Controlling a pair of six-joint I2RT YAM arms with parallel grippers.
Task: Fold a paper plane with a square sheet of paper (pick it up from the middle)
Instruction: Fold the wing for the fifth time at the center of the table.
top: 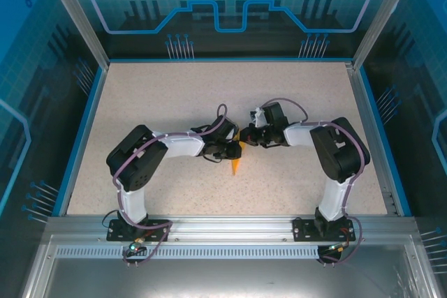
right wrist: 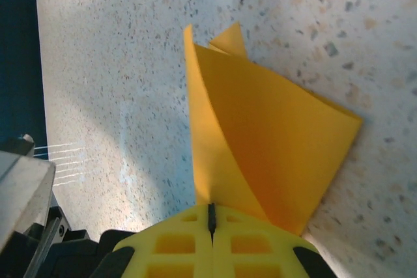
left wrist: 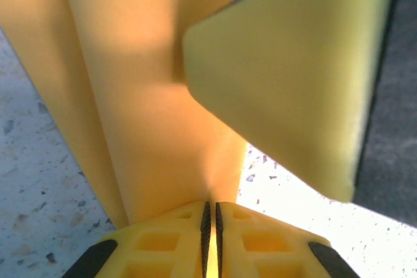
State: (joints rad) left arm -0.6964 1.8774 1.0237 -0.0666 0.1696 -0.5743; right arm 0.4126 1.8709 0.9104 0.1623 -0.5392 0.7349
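Note:
The orange sheet of paper (top: 237, 165) is folded into a narrow pointed shape and hangs between my two grippers at the table's middle, its tip pointing toward the near edge. My left gripper (top: 233, 151) comes from the left and is slightly open around the paper's crease (left wrist: 150, 96), a thin edge between its pads. My right gripper (top: 246, 139) comes from the right and is shut on the same paper (right wrist: 273, 141), whose layers fan out away from its fingertips (right wrist: 211, 209). One of the right gripper's yellow fingers (left wrist: 293, 76) looms close in the left wrist view.
The speckled beige tabletop (top: 174, 102) lies below the paper, framed by a blue rim (top: 84, 130) and metal posts. Both arms bend inward from their bases at the near edge. Open table stretches behind and to both sides.

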